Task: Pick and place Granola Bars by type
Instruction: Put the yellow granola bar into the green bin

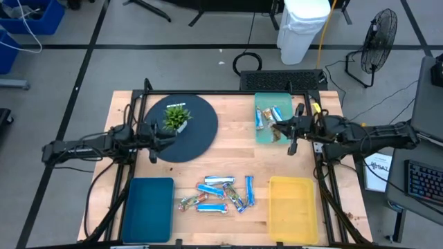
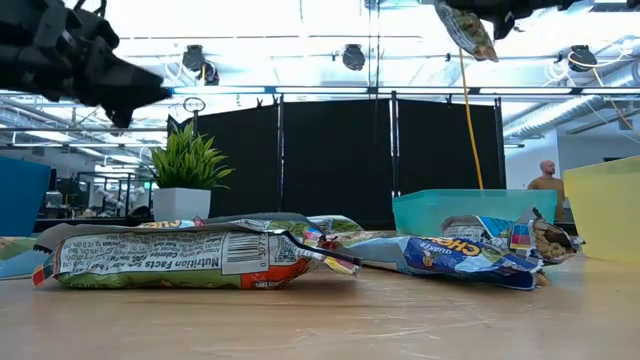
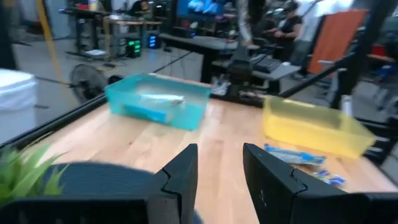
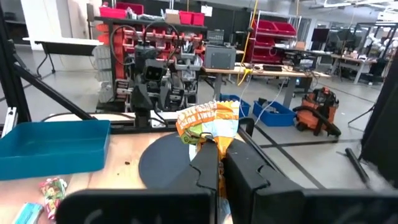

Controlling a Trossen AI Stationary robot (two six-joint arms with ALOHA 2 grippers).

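Several granola bars [image 1: 220,194] in blue-and-white and multicoloured wrappers lie in a loose pile on the wooden table, between the blue tray [image 1: 147,200] and the yellow tray [image 1: 293,207]. A few more bars [image 1: 266,116] lie in the teal tray [image 1: 261,135] at the far right. My right gripper [image 1: 281,128] hovers over that teal tray, shut on a brownish-green bar [image 4: 207,124]. My left gripper [image 1: 160,140] hangs open over the dark round mat [image 1: 201,135], with nothing between its fingers [image 3: 186,171]. My right gripper pinches one end of the brownish-green bar [image 4: 214,144] between its two fingers. The fingers lie level and come from the table's right side. The bar is lifted clear and hangs tilted below the fingertips [image 2: 466,30], above the teal tray.
A small potted plant [image 1: 176,117] stands on the dark round mat at the far left. The black frame's rails [image 1: 228,92] run along the far edge and down both sides. Bare wood lies between the mat and the teal tray.
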